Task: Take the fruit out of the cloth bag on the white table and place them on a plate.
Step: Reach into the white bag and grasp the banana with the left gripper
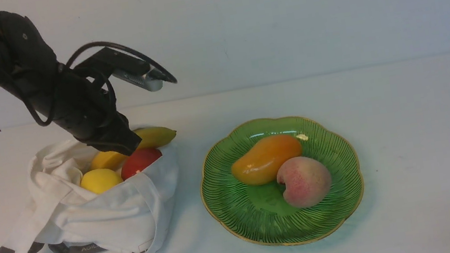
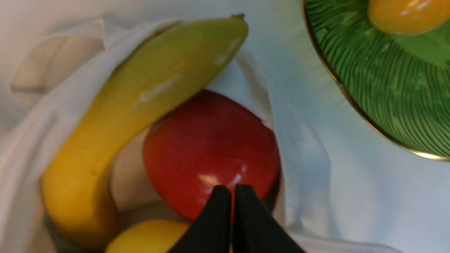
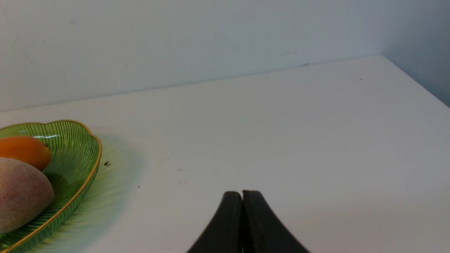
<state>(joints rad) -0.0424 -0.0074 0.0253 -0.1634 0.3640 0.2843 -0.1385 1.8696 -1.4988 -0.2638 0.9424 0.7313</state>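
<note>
Five fruits show in all. Three sit in the open mouth of the single cloth bag, a floppy off-white tote slumped at the left of the white desk: a long curved yellow banana at the far side, a round lemon and a glossy red fruit. Two more, an orange oval fruit and a pink peach, lie touching on the one ribbed green plate to the bag's right. The left pincer, pressed together, points at the red fruit; contact cannot be told. The right pincer, also pressed together, hangs over bare desk right of the plate.
</note>
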